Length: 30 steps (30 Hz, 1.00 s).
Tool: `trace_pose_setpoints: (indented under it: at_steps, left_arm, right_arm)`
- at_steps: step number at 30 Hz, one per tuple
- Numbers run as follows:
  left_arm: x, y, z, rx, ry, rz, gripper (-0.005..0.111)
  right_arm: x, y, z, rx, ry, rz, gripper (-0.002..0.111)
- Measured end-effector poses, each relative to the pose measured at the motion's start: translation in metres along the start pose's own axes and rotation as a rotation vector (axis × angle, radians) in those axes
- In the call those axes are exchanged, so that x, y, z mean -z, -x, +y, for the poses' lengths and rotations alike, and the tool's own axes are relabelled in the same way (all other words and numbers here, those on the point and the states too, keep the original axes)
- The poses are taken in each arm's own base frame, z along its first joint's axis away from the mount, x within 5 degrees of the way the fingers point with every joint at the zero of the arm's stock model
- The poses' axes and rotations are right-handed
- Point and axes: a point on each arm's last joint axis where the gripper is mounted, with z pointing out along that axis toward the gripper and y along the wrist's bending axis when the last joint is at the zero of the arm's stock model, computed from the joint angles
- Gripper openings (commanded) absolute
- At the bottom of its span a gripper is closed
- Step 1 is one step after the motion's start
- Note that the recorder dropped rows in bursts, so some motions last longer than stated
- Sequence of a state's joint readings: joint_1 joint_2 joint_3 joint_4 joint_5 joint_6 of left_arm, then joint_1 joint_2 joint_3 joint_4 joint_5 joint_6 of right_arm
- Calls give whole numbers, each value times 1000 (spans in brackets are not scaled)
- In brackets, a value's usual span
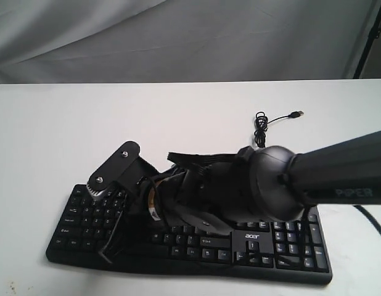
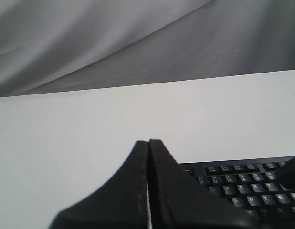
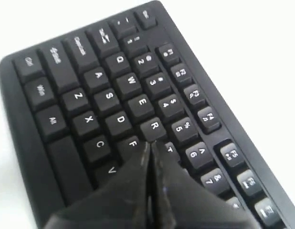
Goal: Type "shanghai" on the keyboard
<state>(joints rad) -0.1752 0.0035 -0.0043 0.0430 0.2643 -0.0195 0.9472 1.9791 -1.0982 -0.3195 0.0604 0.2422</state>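
The black keyboard lies along the front of the white table, with its acer logo showing. My right arm reaches in from the right across the keyboard's middle and covers many keys. In the right wrist view the right gripper is shut and empty, its tips over the keyboard between the F, R and T keys. I cannot tell if it touches a key. The left gripper is shut and empty, held high above the table, away from the keyboard.
The thin black USB cable lies coiled behind the keyboard with its plug on the table. A grey curtain hangs behind the white table. A black stand leg is at the far right.
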Motion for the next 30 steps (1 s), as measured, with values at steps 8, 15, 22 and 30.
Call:
trace_pose_setpoints:
  at_steps: [8, 15, 22, 30]
  left_arm:
    - [0, 0, 0, 0, 0, 0, 0]
    - [0, 0, 0, 0, 0, 0, 0]
    - [0, 0, 0, 0, 0, 0, 0]
    - [0, 0, 0, 0, 0, 0, 0]
  right_arm:
    - [3, -13, -8, -20, 1, -9, 0]
    - [-1, -17, -8, -10, 0, 5, 0]
    - [-8, -23, -8, -6, 3, 29, 0]
    - [-11, -24, -7, -3, 7, 23, 0]
